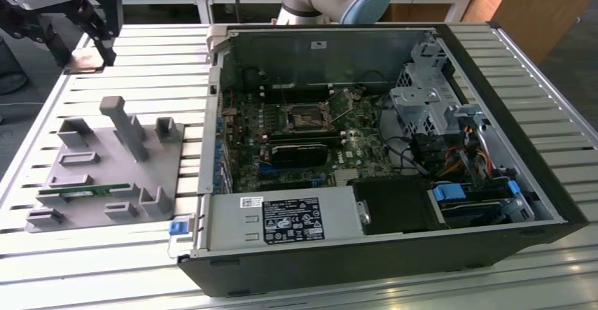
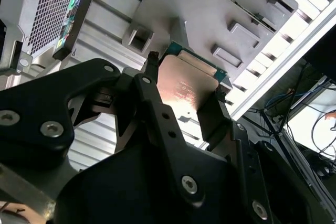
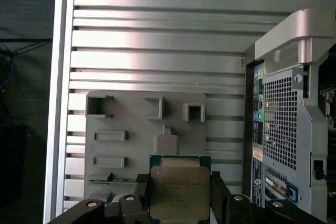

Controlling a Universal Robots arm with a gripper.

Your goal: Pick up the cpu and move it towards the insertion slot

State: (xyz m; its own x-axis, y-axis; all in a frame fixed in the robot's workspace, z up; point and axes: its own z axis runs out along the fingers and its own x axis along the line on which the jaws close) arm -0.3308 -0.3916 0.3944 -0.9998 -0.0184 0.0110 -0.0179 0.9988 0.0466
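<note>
My gripper hangs high over the slatted table at the exterior view's far left, well above the grey fixture. It is shut on the cpu, a flat square chip with a silvery top and a thin green rim. One black finger presses each side of it. In the second wrist view the cpu sits between the fingers, seen from above. The insertion slot is a dark square socket with a metal frame on the motherboard inside the open case, far to the exterior view's right of the gripper.
A grey plastic fixture with recesses and an upright post lies on the table, and a green memory stick rests in it. The open computer case has raised walls, a drive cage and cables around the board.
</note>
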